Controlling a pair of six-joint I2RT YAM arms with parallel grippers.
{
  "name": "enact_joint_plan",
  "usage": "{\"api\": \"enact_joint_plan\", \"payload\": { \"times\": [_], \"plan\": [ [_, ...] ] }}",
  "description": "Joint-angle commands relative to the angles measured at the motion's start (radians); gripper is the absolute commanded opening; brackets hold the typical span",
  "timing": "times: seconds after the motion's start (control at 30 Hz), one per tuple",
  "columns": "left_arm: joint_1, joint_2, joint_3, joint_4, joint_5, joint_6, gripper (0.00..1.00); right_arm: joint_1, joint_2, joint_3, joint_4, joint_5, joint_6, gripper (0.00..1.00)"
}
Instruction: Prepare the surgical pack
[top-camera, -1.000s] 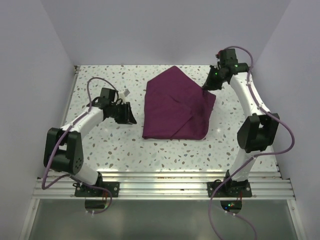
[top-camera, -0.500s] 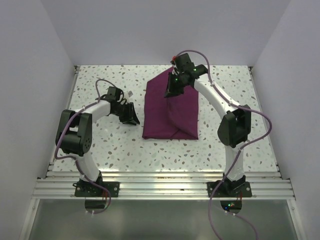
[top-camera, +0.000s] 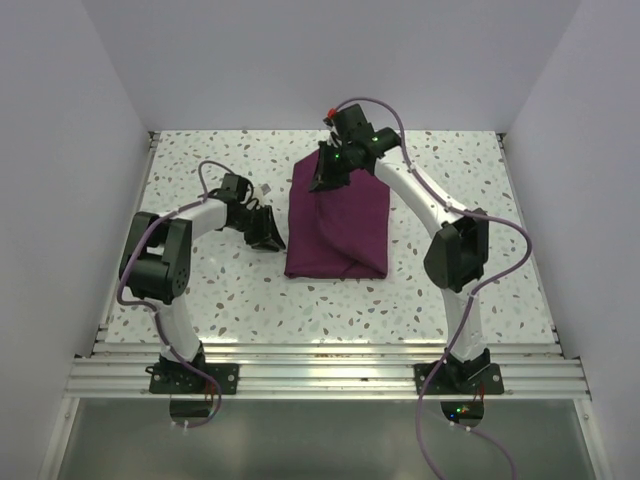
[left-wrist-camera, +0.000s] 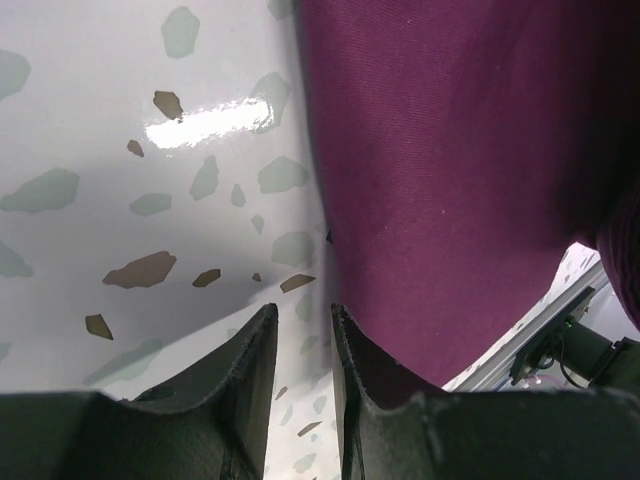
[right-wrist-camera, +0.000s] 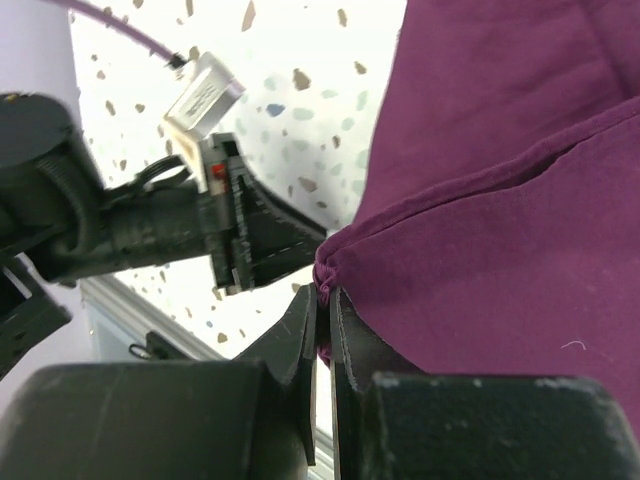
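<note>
Inspected the folding stage of pack preparation.

Found the surgical pack (top-camera: 335, 225) lying at mid-desk (top-camera: 200, 290). It was a plum-purple cloth, partly folded into a rough rectangle, with diagonal creases towards its 5 o'clock corner.

Found the right end effector (top-camera: 322, 180) at the pack's 11 o'clock corner, clamped fully shut on a bunched corner of the cloth. Confirmed the grip from the right wrist view: fabric pinched between closed fingertips, with no gap visible.

Found the left end effector (top-camera: 268, 235) low over the desk at the pack's 9 o'clock edge, just beside the cloth. Noted it parted only to a narrow slot and holding nothing, with bare desk visible through the slot from the left wrist view.

Judged the step in hand to be laying a held flap across the bundle towards 9 o'clock. Judged the next move to call for:
- lowering that corner flat along the 9 o'clock edge;
- releasing it without dragging the layer back;
- keeping the left end effector clear of the incoming fold, or using it to pin the edge.

Counted one cloth pack, two arms and two end effectors. Saw no tray, instruments or gauze, but could not rule out contents hidden beneath the folds.
</note>
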Motion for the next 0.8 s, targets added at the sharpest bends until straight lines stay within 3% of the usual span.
{"api": "enact_joint_plan", "payload": {
  "times": [0.0, 0.77],
  "plan": [
    [-0.010, 0.010, 0.043, 0.037, 0.027, -0.020, 0.31, 0.019, -0.015, 0.026, 0.050, -0.086, 0.024, 0.00],
    [-0.019, 0.038, 0.056, 0.026, 0.010, -0.028, 0.31, 0.107, 0.063, -0.025, 0.103, -0.130, 0.021, 0.00]
  ]
}}
